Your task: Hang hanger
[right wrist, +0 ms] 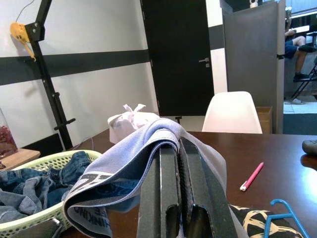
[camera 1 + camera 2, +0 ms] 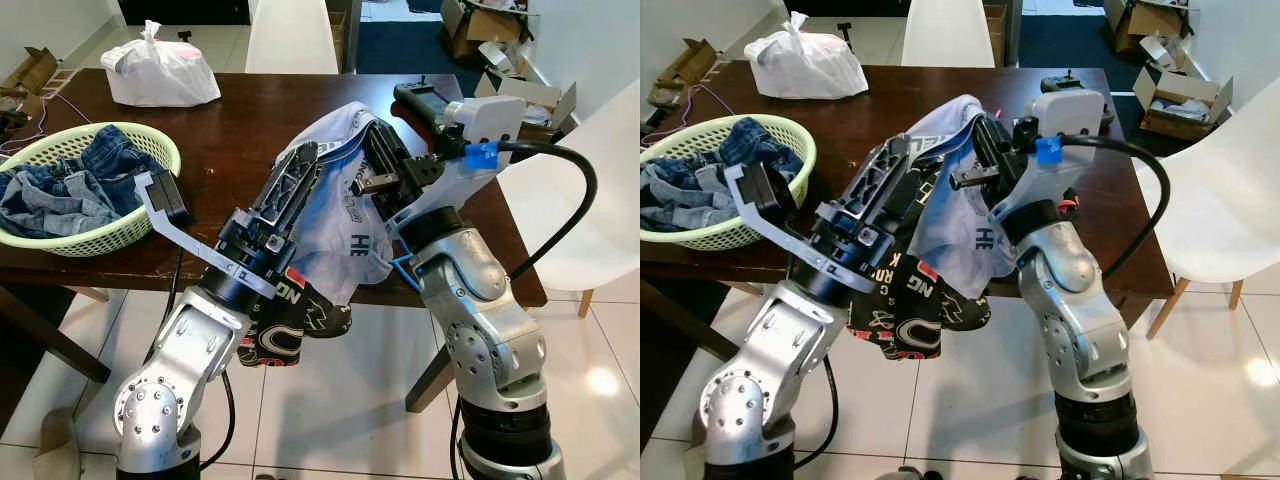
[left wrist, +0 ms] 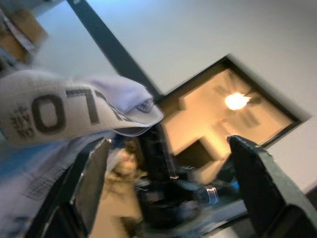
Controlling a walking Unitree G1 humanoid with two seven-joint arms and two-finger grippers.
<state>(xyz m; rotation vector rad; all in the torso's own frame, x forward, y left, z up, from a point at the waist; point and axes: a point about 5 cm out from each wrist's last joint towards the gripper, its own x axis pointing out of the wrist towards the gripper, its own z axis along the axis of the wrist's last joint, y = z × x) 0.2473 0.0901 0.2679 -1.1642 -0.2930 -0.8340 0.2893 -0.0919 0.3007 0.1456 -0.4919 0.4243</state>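
Both arms are raised over the table's near edge with a pale lavender garment (image 2: 335,190) with a lettered waistband between them. My right gripper (image 1: 179,144) is shut, and the waistband wraps over its tips. My left gripper (image 3: 171,144) is open; the same cloth (image 3: 59,114) hangs beside one finger. Below them hangs a black printed garment (image 2: 290,325). A blue hanger (image 1: 285,213) lies on the table by the right arm.
On the dark wooden table (image 2: 240,120) stand a green basket (image 2: 150,205) of jeans, a white plastic bag (image 2: 160,70) and a black controller (image 2: 430,100). A pink pen (image 1: 251,177) lies there. White chairs (image 2: 590,200) stand around. A black rack pole (image 1: 49,84) leans by the wall.
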